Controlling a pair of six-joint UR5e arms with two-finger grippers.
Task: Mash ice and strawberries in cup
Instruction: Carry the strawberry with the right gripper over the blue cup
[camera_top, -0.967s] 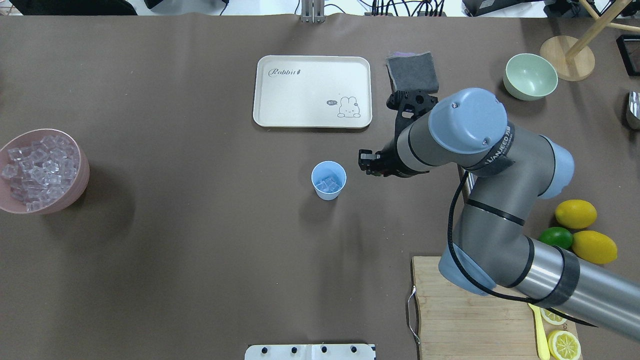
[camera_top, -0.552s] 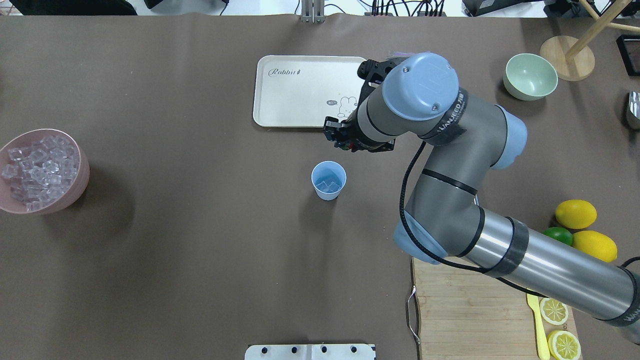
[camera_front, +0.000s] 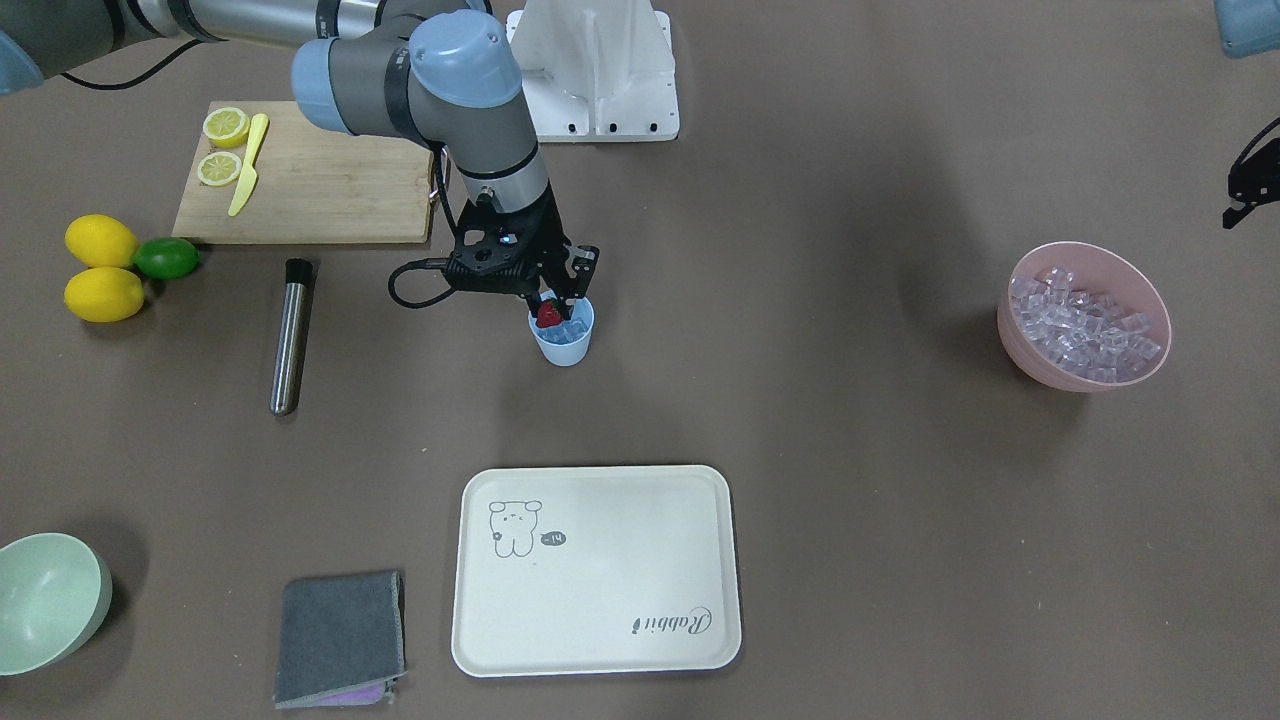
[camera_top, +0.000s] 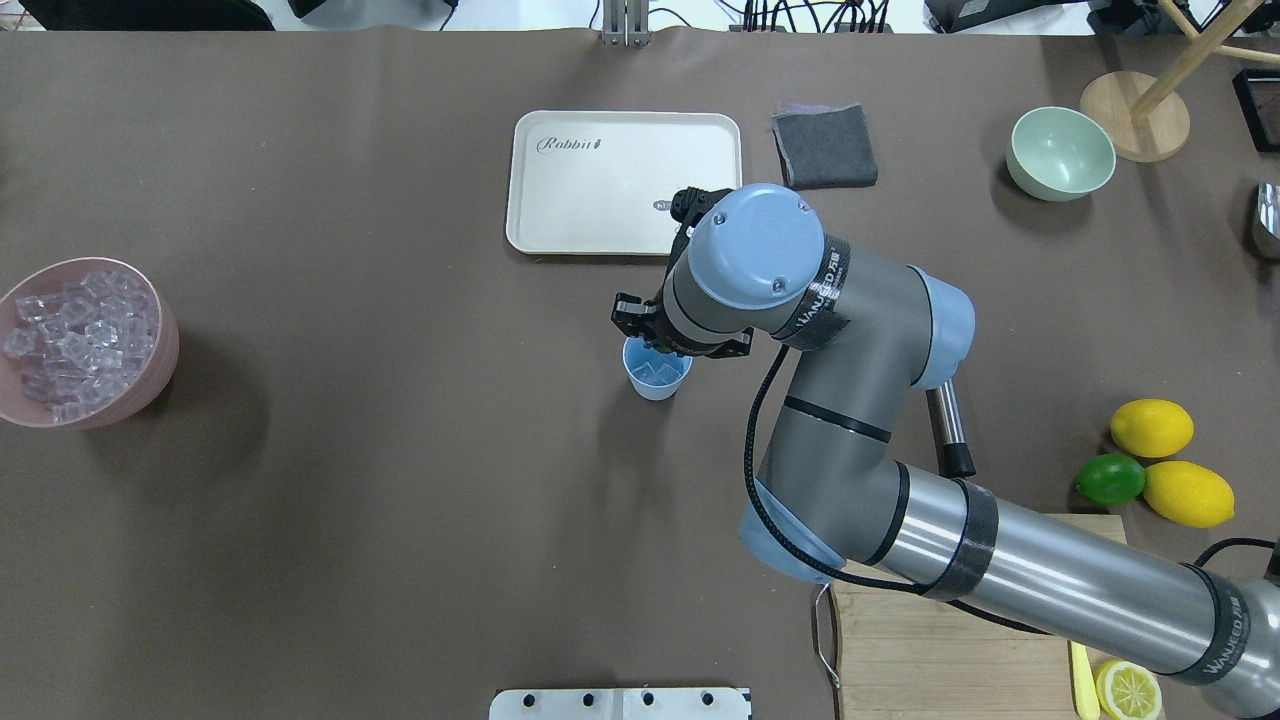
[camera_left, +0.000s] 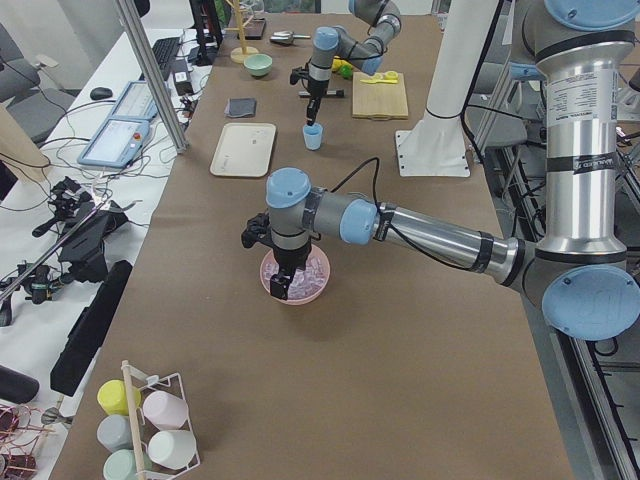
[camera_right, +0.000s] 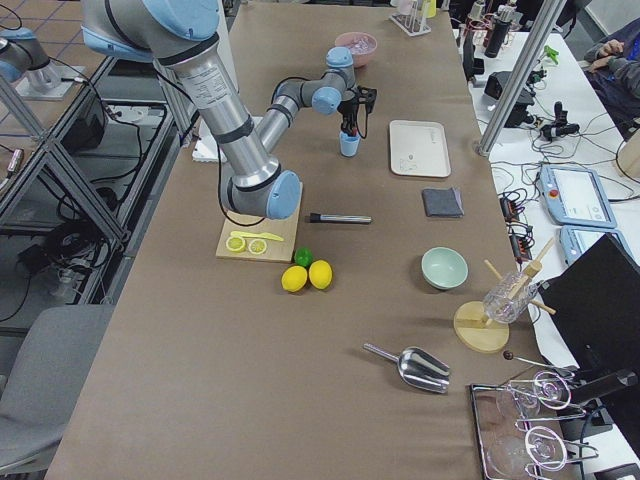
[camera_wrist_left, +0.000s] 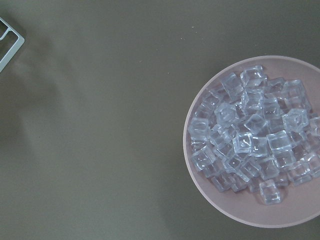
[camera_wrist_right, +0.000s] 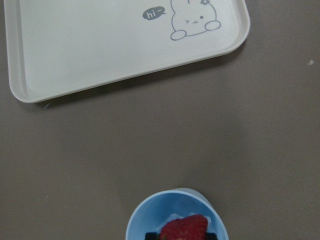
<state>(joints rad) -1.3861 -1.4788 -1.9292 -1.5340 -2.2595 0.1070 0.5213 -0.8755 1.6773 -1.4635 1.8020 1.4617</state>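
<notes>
The right gripper (camera_front: 553, 303) points straight down over the cup (camera_front: 566, 348) and is closed on the strawberry (camera_front: 548, 316), one black finger on each side of the red fruit. The strawberry hangs in the mouth of the cup, at about rim level; I cannot tell if it touches the ice cubes (camera_top: 655, 372) that lie in the bottom. The light-blue cup stands upright near the middle of the worktop (camera_top: 400, 520), and the fingers seem not to touch its rim. A cream tray (camera_front: 600, 570) lies beyond the cup, toward the worktop's edge far from the robot, well apart from it. On the robot's right side of the cup a steel rod with a black end (camera_front: 290, 335) lies flat. The left gripper (camera_left: 283, 287) hangs over the pink bowl (camera_front: 1050, 372), which is full of ice cubes and stands near the worktop's end on the robot's left; whether this gripper is closed, I cannot tell.
</notes>
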